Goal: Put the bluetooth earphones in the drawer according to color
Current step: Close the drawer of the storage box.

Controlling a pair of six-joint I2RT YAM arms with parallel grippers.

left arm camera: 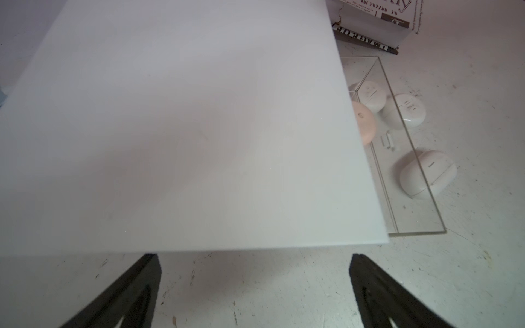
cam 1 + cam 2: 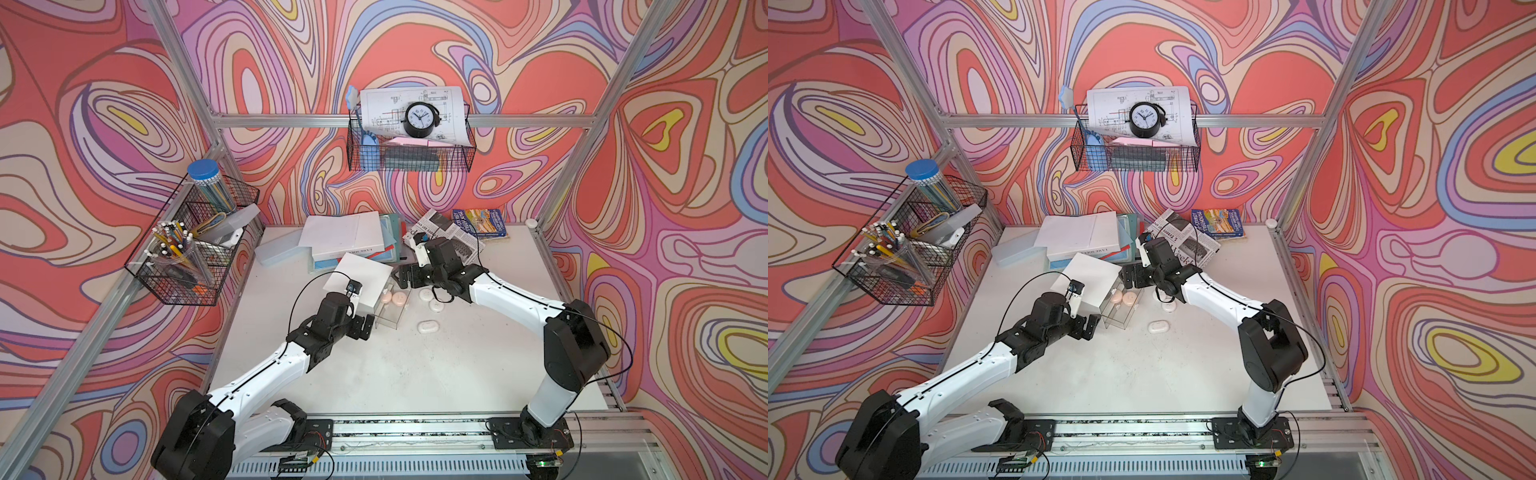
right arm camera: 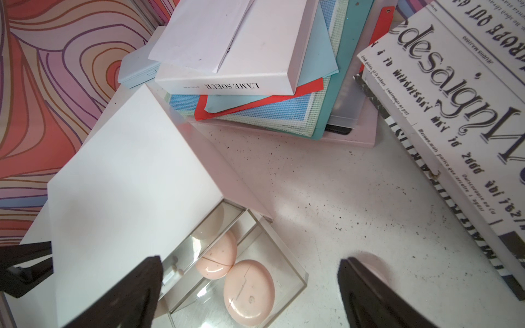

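Left tool (image 2: 369, 326) is seen with its jaws apart and empty, just beside the near corner of the small white boxy cabinet (image 2: 360, 277). The right tool (image 2: 404, 277) is likewise spread and empty, held over the far end of the cabinet's pulled-out clear plastic drawer (image 2: 388, 322).

Behind the cabinet a stack of books and folders (image 3: 284, 113) is crowded close, flanked by a frosted translucent pencil box (image 2: 276, 249) and a newspaper-printed box (image 3: 454, 113). Much of the left wrist view is blocked by the cabinet's top.

"L'AME SOEUR" is read on the spine of the white book (image 3: 230, 85), and "STOREY TREEHOUSE" on the blue paperback (image 2: 1217, 224).

The cabinet is set askew to the edges of the white surface (image 2: 374, 374), its drawer opened toward the right arm's side. Two beige-pink pebble-shaped earphone cases (image 2: 399, 297) are laid flat in the drawer, side by side and touching. Three white pebble-shaped earphone cases (image 2: 429, 326) are left on the surface just beyond the drawer — the nearest with its long axis across the surface.
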